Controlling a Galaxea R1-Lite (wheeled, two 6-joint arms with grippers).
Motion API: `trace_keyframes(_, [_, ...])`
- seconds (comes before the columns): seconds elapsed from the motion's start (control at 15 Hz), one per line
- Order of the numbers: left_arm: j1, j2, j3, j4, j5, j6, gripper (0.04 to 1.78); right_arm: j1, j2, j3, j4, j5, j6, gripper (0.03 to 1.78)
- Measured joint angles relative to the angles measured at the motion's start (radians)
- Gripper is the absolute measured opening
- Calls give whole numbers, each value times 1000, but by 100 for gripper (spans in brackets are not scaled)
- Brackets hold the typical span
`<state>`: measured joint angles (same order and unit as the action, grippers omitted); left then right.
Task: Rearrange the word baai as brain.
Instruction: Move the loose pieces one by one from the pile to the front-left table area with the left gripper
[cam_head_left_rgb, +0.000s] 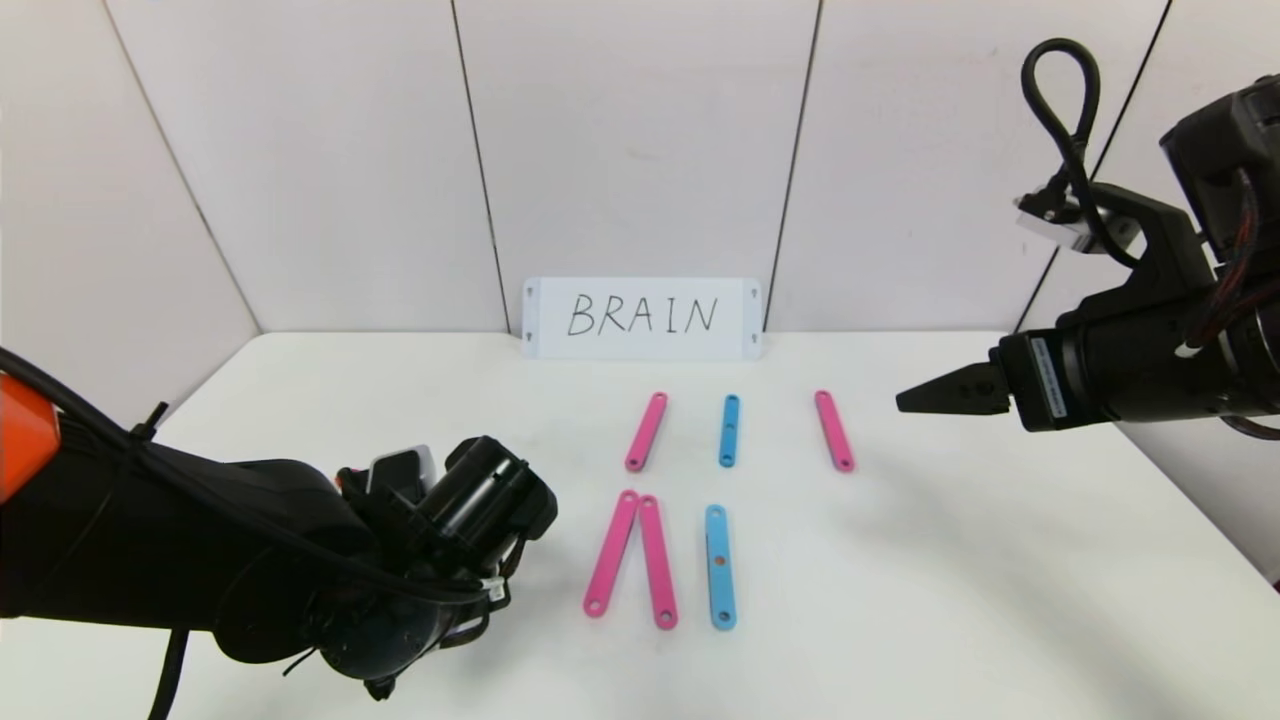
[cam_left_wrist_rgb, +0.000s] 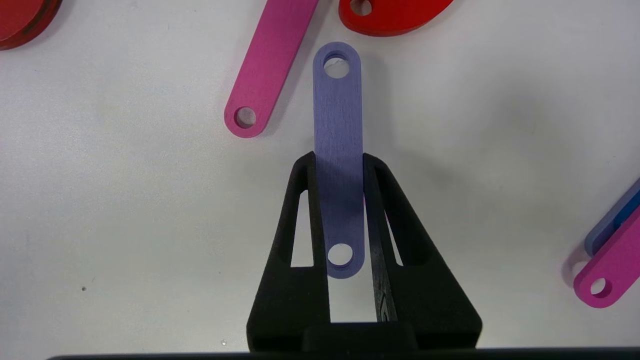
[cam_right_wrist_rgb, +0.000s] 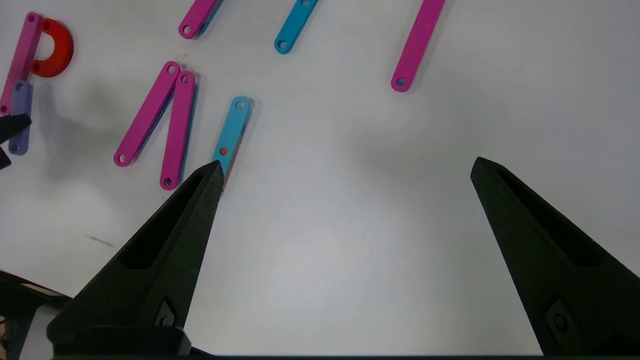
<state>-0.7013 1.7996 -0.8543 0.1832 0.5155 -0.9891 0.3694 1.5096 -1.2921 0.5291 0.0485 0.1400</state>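
Note:
My left gripper (cam_left_wrist_rgb: 339, 162) is shut on a short purple strip (cam_left_wrist_rgb: 337, 150), one finger against each long edge, low over the white table. A pink strip (cam_left_wrist_rgb: 270, 65) and a red C-curve (cam_left_wrist_rgb: 390, 15) lie just past it; in the right wrist view these form a P shape (cam_right_wrist_rgb: 47, 50) with the purple strip (cam_right_wrist_rgb: 20, 117) beside the pink stem. In the head view my left arm (cam_head_left_rgb: 470, 510) hides these pieces. Two pink strips (cam_head_left_rgb: 633, 558) form a narrow upside-down V, with a blue strip (cam_head_left_rgb: 720, 567) beside them. My right gripper (cam_head_left_rgb: 930, 395) is open and empty above the table's right side.
The white card handwritten BRAIN (cam_head_left_rgb: 642, 318) leans on the back wall. A pink strip (cam_head_left_rgb: 646, 431), a blue strip (cam_head_left_rgb: 729, 430) and another pink strip (cam_head_left_rgb: 833, 431) lie in a row in front of it. Another red piece (cam_left_wrist_rgb: 20, 20) lies near the left gripper.

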Motion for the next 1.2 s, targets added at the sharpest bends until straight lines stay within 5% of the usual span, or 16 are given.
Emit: trace_keyframes(1.2, [2,55,3,-53,-3,-4,27,3,-4,2,0,0,-1,173])
